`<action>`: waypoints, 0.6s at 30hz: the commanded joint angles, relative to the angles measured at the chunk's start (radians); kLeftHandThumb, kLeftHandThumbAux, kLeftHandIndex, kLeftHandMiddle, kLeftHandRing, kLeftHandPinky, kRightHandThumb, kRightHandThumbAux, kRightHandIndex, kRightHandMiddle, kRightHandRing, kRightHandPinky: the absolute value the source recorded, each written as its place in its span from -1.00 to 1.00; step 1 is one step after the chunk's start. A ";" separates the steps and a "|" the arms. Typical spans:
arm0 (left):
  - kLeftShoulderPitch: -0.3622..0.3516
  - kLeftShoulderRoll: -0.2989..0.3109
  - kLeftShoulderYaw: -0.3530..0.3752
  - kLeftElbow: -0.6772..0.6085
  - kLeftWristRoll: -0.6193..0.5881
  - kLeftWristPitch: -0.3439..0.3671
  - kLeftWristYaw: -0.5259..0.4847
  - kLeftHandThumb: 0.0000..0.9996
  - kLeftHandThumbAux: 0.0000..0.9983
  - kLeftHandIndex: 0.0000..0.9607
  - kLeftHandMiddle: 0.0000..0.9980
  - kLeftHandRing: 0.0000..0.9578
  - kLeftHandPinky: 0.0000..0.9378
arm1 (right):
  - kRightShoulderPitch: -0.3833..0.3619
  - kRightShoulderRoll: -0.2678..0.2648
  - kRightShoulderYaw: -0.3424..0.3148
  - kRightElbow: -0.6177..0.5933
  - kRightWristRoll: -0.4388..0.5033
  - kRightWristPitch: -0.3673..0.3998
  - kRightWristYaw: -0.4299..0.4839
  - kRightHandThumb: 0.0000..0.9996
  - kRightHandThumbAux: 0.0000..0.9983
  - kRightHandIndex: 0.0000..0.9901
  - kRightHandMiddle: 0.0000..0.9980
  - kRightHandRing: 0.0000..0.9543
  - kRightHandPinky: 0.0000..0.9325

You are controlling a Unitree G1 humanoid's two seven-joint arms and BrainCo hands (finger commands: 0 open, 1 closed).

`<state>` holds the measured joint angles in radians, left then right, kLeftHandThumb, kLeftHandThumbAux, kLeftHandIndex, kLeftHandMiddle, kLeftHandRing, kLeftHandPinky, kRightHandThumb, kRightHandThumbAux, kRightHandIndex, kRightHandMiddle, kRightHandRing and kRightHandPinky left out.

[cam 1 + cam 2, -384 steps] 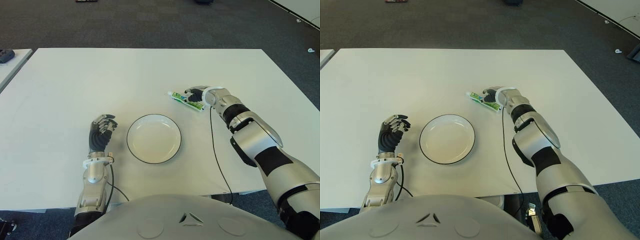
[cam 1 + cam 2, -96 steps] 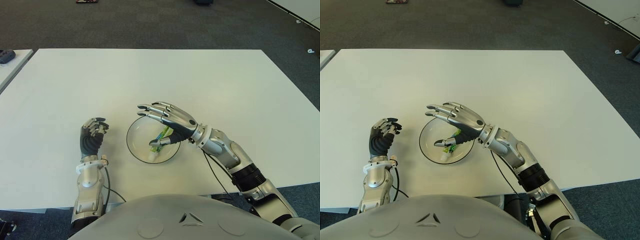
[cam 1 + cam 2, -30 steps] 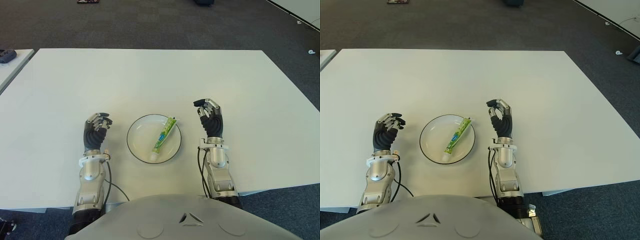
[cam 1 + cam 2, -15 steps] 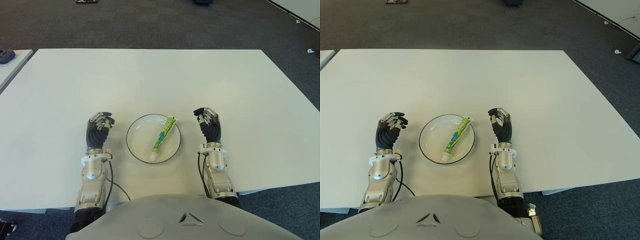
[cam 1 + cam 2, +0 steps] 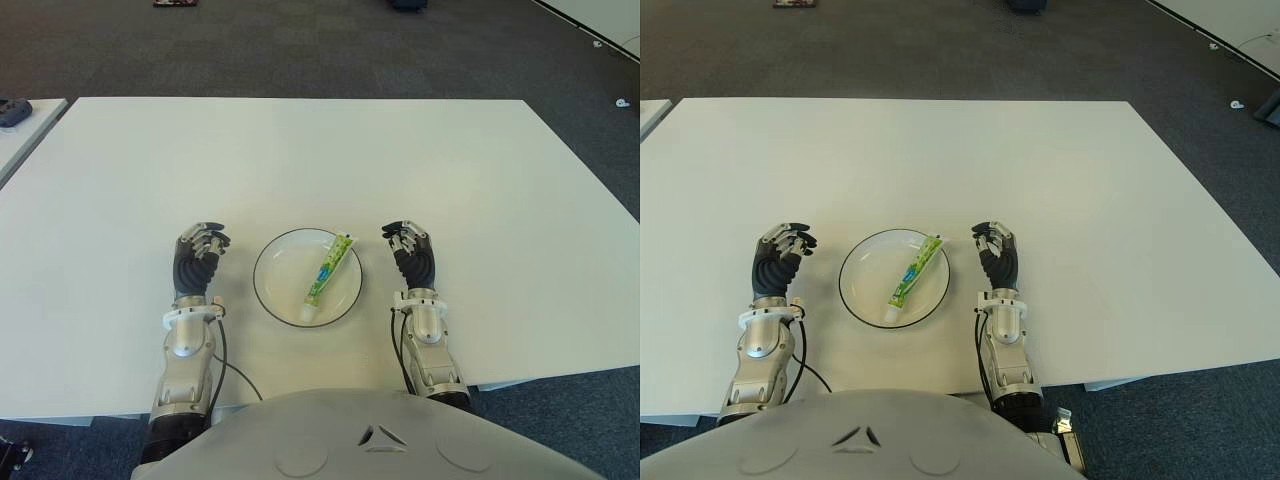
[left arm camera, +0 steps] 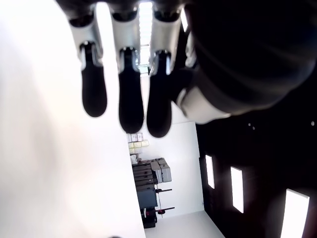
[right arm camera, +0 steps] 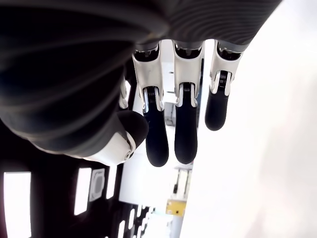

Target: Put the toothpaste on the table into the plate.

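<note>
A green and white toothpaste tube lies slantwise inside the white, dark-rimmed plate near the table's front edge, its cap end at the near rim. My right hand stands just right of the plate, apart from it, fingers loosely curled and holding nothing. The right wrist view shows its fingers hanging free with a gap to the thumb. My left hand shows left of the plate, also empty, its fingers relaxed.
The white table stretches wide behind the plate and to both sides. A second table's corner with a dark object shows at the far left. Dark carpet lies beyond the table's far edge.
The right hand has drawn back from the plate, leaving the toothpaste in it, and over the last second shifted slightly left and nearer. The left hand barely moved.
</note>
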<state>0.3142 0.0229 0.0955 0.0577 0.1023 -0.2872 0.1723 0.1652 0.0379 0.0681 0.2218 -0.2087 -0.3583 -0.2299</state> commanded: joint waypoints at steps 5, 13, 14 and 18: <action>-0.007 -0.008 -0.012 0.004 0.006 0.018 -0.004 0.40 0.44 -0.11 0.11 0.11 0.08 | -0.026 0.006 0.000 0.054 0.015 -0.028 0.004 0.40 0.47 -0.14 -0.12 -0.09 -0.06; -0.008 -0.005 -0.017 0.013 0.017 0.001 0.000 0.41 0.44 -0.11 0.11 0.12 0.11 | -0.036 0.005 -0.008 0.075 0.028 -0.051 0.007 0.41 0.47 -0.14 -0.11 -0.08 -0.02; -0.008 -0.004 -0.018 0.012 0.021 0.006 0.001 0.41 0.44 -0.11 0.11 0.13 0.11 | -0.036 0.006 -0.008 0.075 0.028 -0.056 0.005 0.41 0.47 -0.14 -0.10 -0.08 -0.02; -0.007 -0.002 -0.019 0.009 0.026 0.018 0.000 0.41 0.44 -0.11 0.11 0.14 0.11 | -0.036 0.009 -0.010 0.075 0.027 -0.059 0.002 0.41 0.47 -0.14 -0.11 -0.07 -0.03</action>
<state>0.3139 0.0211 0.0866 0.0578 0.1137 -0.2834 0.1723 0.1438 0.0393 0.0611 0.2817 -0.1911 -0.4109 -0.2254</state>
